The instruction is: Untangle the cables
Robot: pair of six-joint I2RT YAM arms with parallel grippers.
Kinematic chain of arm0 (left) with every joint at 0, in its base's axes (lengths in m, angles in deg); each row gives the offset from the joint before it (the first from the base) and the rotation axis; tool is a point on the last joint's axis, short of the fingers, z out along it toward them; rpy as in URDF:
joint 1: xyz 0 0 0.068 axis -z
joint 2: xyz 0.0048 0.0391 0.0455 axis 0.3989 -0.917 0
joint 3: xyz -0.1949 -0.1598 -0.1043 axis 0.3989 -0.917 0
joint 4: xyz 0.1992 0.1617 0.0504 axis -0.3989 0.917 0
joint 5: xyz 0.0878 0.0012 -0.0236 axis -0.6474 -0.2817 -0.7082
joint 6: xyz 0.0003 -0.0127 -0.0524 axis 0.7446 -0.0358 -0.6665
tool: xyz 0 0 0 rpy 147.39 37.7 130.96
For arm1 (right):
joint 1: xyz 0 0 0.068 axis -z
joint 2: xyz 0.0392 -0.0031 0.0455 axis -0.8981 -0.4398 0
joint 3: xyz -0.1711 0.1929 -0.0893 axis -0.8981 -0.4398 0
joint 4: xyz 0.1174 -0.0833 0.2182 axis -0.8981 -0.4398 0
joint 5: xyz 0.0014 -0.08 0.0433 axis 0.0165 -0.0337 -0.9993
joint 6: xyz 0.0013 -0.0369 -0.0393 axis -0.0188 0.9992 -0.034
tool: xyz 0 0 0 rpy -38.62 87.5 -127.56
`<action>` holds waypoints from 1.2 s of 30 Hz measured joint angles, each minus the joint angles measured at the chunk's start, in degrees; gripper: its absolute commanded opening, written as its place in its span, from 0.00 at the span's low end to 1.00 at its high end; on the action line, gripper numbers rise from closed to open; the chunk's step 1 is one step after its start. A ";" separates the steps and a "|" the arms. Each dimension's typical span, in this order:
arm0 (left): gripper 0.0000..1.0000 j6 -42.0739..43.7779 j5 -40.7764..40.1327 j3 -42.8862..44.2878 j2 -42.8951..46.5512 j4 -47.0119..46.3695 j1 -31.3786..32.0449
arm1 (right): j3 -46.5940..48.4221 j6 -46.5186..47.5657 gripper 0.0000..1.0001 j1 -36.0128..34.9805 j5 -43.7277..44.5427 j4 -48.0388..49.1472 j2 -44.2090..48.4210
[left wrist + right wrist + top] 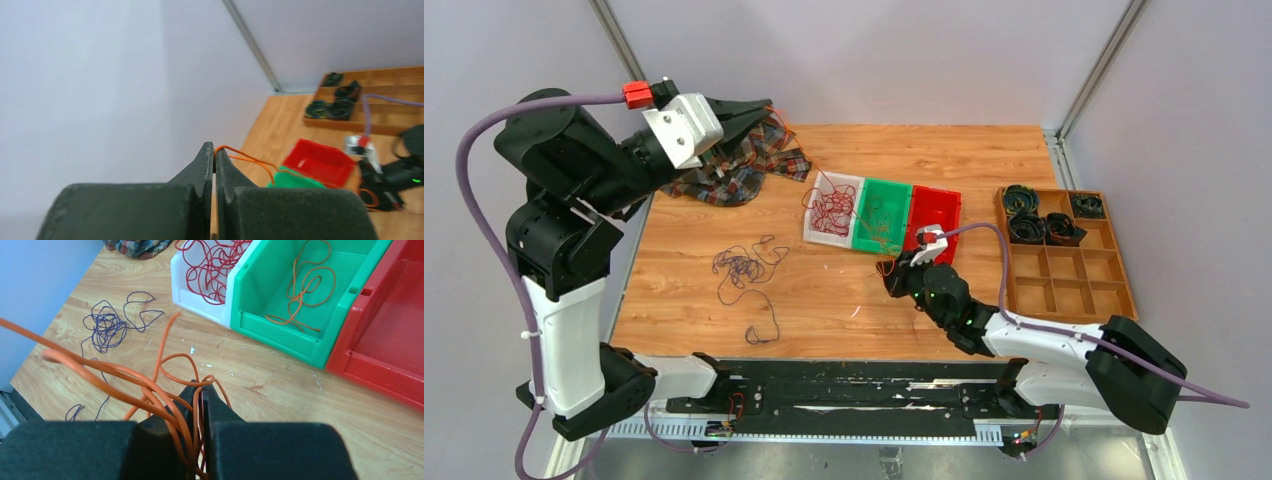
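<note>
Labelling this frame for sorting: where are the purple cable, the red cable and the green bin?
purple cable point(104, 326): right wrist view, middle of its bunch.
red cable point(211, 264): right wrist view, centre of its loops.
green bin point(280, 337): right wrist view, near wall.

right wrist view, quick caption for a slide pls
Right gripper shut on a bunch of orange cable, purple cable loose on the table, green bin beyond.

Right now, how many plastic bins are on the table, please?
3, in a row: white bin left, green bin middle, red bin right; none looks hidden.
</note>
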 measured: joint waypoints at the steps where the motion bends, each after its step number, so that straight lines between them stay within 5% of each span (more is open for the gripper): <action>1: 0.00 1.27 -1.79 0.00 0.07 -0.94 0.00 | -0.20 -0.42 0.09 0.00 -0.31 -0.09 0.37; 11: 0.00 13.18 -19.23 -3.74 0.96 -19.37 0.00 | -3.04 -4.68 0.28 0.00 -2.75 -0.96 1.66; 17: 0.00 15.85 -22.82 -3.58 1.16 -27.34 0.00 | -4.68 -6.32 0.31 0.00 -4.15 -4.11 3.21; 25: 0.01 19.26 -26.45 -1.92 -0.87 -36.39 0.00 | -4.96 -7.56 0.50 0.00 -4.22 -8.02 6.95; 32: 0.00 22.88 -28.44 9.68 -8.55 -42.84 0.00 | -4.44 -7.61 0.49 0.00 -4.72 -10.91 4.46; 36: 0.00 23.10 -27.89 9.35 -8.24 -43.82 0.00 | -2.71 -7.61 0.45 0.00 -4.92 -13.79 1.99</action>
